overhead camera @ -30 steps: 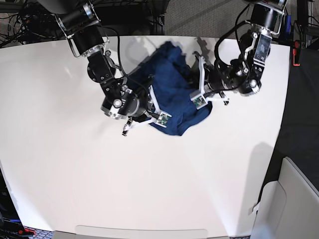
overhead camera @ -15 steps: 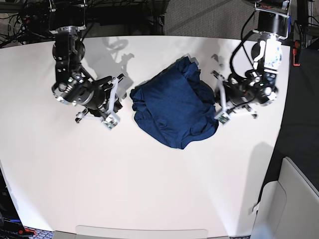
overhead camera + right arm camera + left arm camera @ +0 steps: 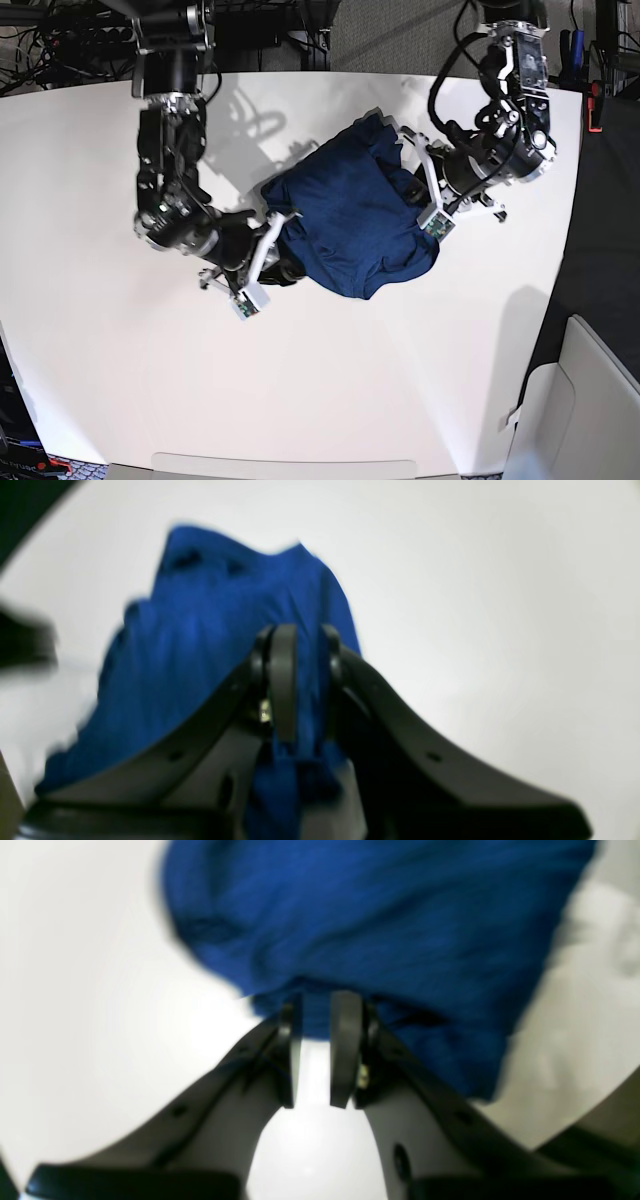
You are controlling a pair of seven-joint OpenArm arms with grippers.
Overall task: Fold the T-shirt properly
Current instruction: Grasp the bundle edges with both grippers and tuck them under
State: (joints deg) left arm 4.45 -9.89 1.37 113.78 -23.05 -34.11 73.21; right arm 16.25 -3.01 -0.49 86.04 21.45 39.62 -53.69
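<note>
1. T-shirt [image 3: 350, 225]: a dark navy bundle near the middle of the white table [image 3: 320, 400], already gathered into a rough, rumpled packet rather than a clean rectangle.
2. Nearest the base camera, the right gripper [image 3: 272, 258] hovers above the shirt's near-left edge. Its wrist view shows blue cloth [image 3: 210, 645] running between the two fingers [image 3: 282, 680] and down past them, but it is shut above the cloth, holding none of it. A grip there would probably let the arm drag or lift that edge over the bundle.
3. Across the bundle, the left gripper [image 3: 425, 195] hovers above the shirt's far-right side. In its wrist view the fingers [image 3: 345, 1040] stand a narrow gap apart with the cloth's edge [image 3: 375, 930] just at the tips. White table shows through the gap lower down. No fabric looks pinched, though that view is blurred.
4. Judgement: the arms flank the shirt from opposite sides so each can take an edge. The fold looks partly done, with the outline needing squaring.
5. Beyond the table's far edge lie dark cables [image 3: 60, 40].
</note>
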